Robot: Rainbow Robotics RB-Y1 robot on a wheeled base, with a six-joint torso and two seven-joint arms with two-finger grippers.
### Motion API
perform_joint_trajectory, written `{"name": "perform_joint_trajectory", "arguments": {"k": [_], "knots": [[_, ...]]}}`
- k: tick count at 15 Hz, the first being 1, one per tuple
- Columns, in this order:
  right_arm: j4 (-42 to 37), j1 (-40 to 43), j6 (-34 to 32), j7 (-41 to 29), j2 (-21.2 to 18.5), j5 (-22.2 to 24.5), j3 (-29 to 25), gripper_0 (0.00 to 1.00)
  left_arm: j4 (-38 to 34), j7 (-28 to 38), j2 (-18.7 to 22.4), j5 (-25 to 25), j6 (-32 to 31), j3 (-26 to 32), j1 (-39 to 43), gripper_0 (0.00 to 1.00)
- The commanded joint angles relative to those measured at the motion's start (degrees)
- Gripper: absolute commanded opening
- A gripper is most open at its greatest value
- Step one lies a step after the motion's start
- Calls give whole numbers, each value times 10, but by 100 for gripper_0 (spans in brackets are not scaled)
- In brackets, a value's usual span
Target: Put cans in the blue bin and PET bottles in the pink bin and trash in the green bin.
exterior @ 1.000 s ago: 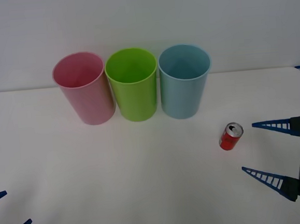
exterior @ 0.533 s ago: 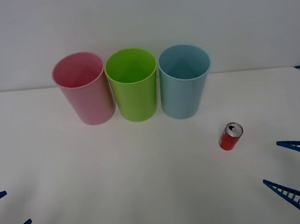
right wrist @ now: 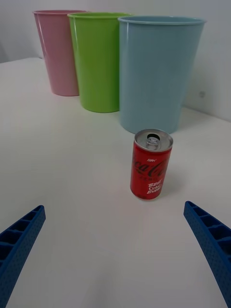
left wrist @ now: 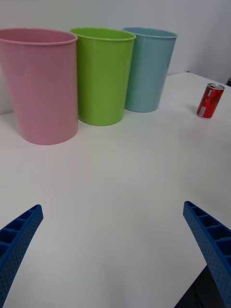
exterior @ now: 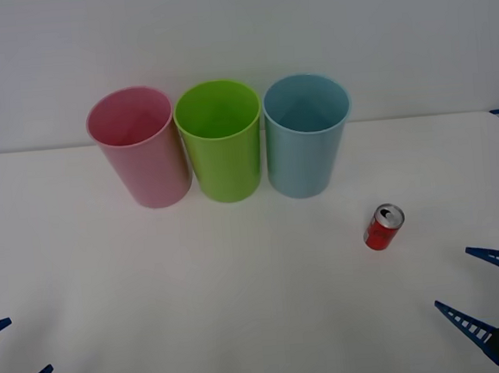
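Red can upright on white counter, near blue bin; green bin and pink bin alongside. Right end effector spread wide beside can; left end effector likewise spread, at counter's near-left corner.

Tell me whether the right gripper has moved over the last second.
Yes. The open right gripper has pulled back toward the robot, farther from the small red drink can.

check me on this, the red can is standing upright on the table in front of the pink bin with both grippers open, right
Not quite. The red can stands upright in front of the blue bin, not the pink bin, as the front view shows. The right gripper and left gripper are both open.
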Motion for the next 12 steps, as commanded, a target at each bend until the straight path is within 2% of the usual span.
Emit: {"name": "perform_joint_trajectory", "arguments": {"k": [1,5,7,12], "knots": [[65,-13,9,14,0,-29,22,100,0,0,0,0,0,0,0,100],[130,-47,32,51,4,-61,34,100,0,0,0,0,0,0,0,100],[133,-56,61,67,19,-62,36,100,0,0,0,0,0,0,0,100],[133,-75,82,90,50,-51,47,100,0,0,0,0,0,0,0,100]]}}
